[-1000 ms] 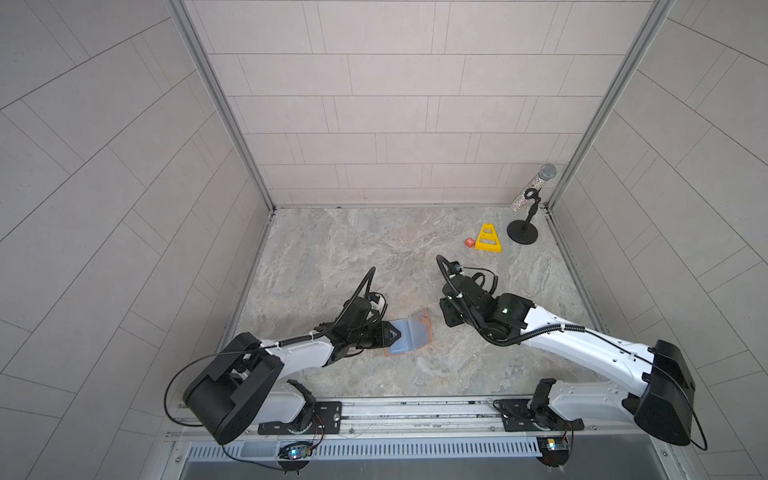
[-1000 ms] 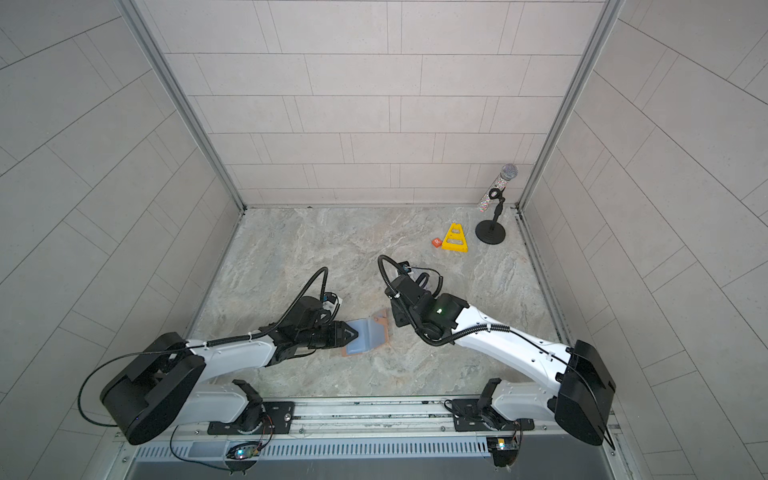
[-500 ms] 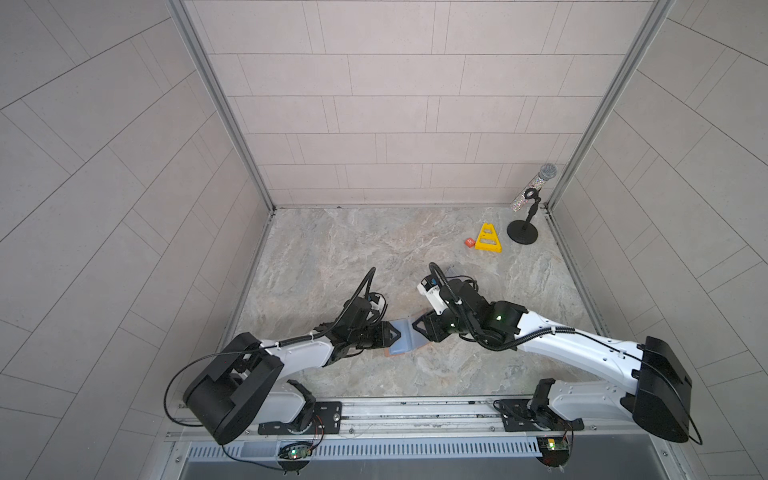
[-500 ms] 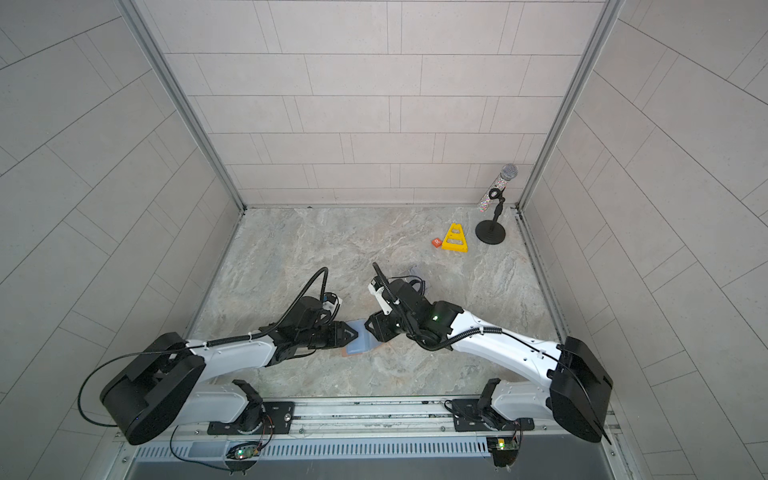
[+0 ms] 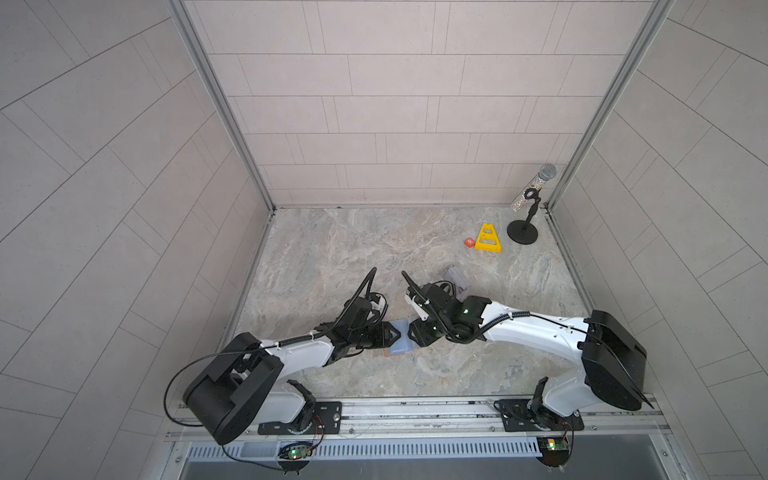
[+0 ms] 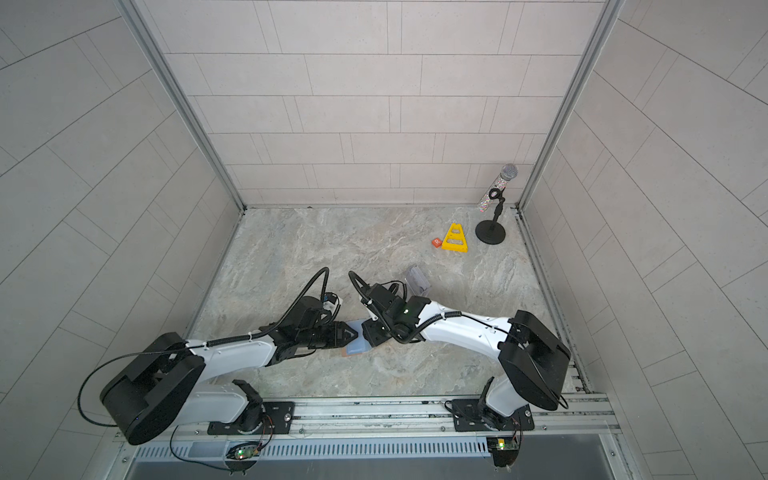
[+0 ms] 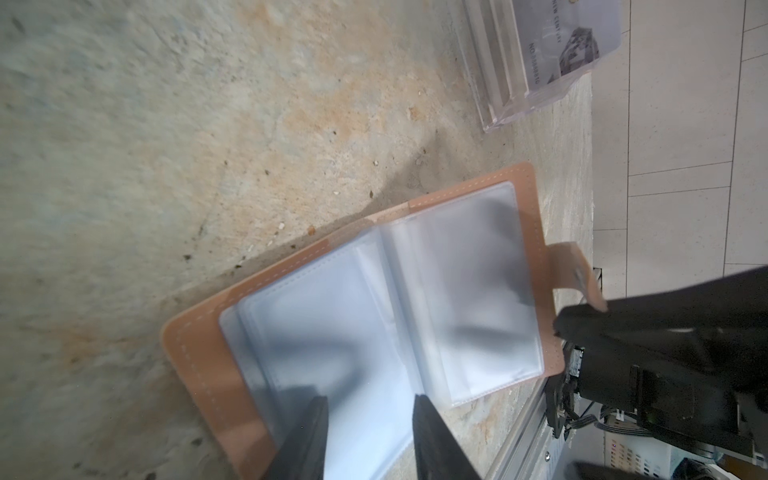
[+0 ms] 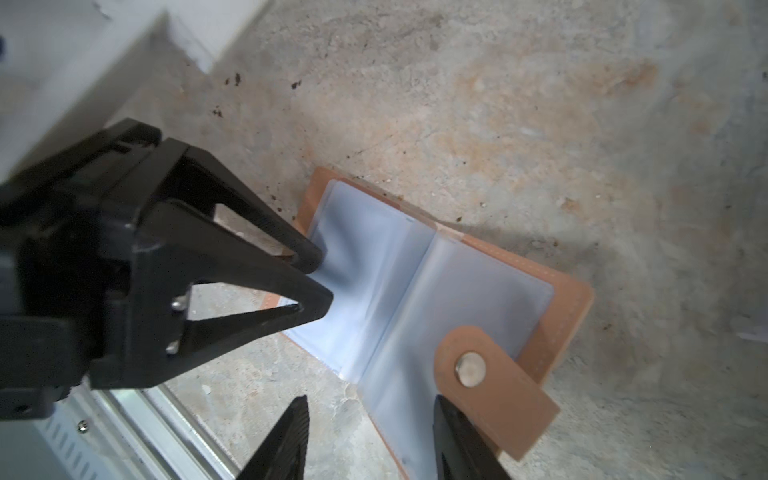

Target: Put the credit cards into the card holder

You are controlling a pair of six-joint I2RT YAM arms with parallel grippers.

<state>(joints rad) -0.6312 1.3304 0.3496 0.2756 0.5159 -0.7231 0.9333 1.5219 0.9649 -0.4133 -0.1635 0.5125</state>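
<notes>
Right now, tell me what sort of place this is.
Probably a robot test cell: pale tiled wall panels box in a marble-patterned tabletop, the left arm and right arm are mounted on a metal rail at its front, and a microphone stands in the corner.

The card holder (image 7: 199,357) is tan-pink with pale stitching, a silver snap (image 8: 470,369) and bluish clear sleeves (image 7: 332,324). The table (image 5: 353,249) is marbled grey-beige with rusty patches. The triangle (image 5: 488,237) is yellow, the small block (image 5: 469,242) orange-red, the microphone (image 5: 535,185) glittery on a black stand (image 5: 522,232).
</notes>
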